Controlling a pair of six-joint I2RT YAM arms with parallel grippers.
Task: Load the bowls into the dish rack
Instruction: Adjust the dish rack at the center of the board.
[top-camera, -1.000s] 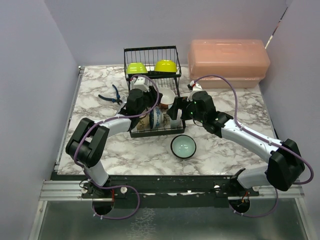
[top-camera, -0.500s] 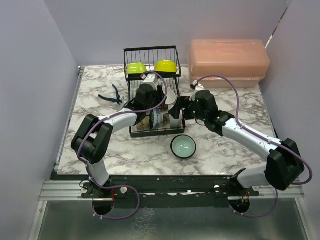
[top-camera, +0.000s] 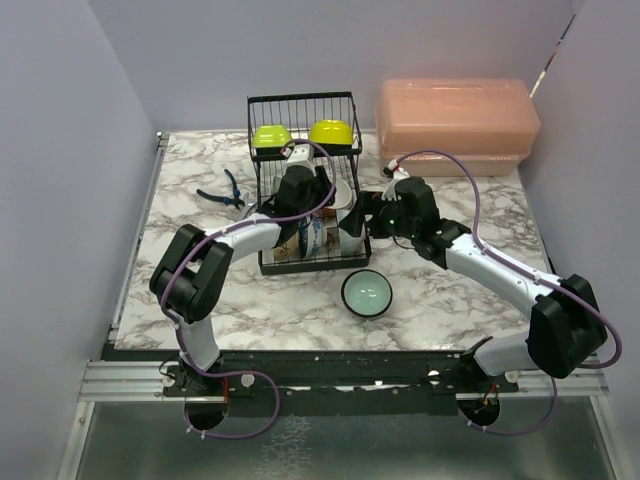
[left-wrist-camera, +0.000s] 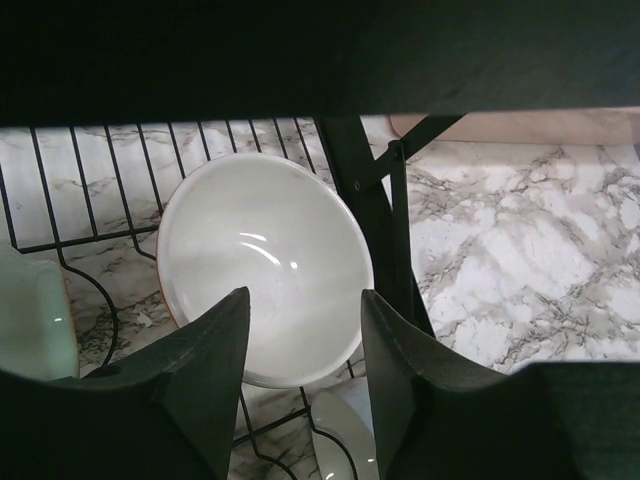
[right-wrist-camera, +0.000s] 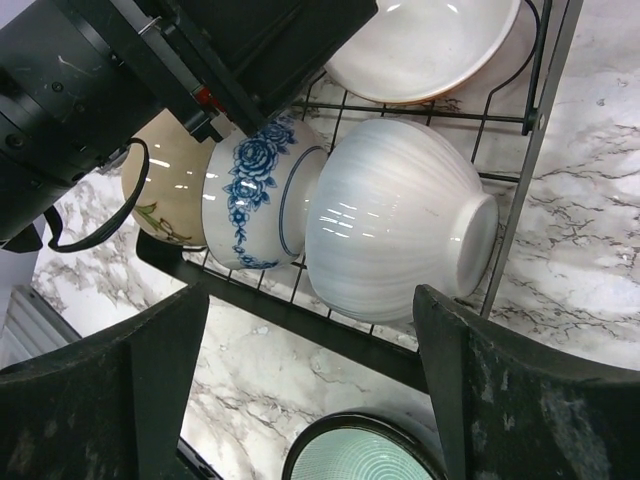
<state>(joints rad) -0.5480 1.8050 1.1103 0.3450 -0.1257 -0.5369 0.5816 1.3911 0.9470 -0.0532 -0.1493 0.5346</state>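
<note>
The black wire dish rack (top-camera: 262, 170) stands at the back centre. Two yellow-green bowls (top-camera: 272, 135) sit in its upper shelf. On the lower tier a beige-patterned bowl (right-wrist-camera: 165, 195), a blue-patterned bowl (right-wrist-camera: 255, 200) and a ribbed white bowl (right-wrist-camera: 400, 220) stand on edge, with a smooth white bowl (left-wrist-camera: 265, 265) behind them. My left gripper (left-wrist-camera: 304, 294) reaches into the lower tier, open, just in front of that smooth white bowl. My right gripper (right-wrist-camera: 312, 300) is open wide at the rack's right front, holding nothing. A teal bowl (top-camera: 367, 292) with a dark outside sits on the table.
A pink lidded box (top-camera: 458, 125) stands at the back right. Blue-handled pliers (top-camera: 222, 192) lie left of the rack. The left arm (right-wrist-camera: 100, 80) crosses above the racked bowls. Walls close in on both sides.
The left gripper has pushed rightward and deeper into the rack's lower tier. The right gripper has edged closer to the rack's right side, its jaws slightly narrower. No bowl has moved.
</note>
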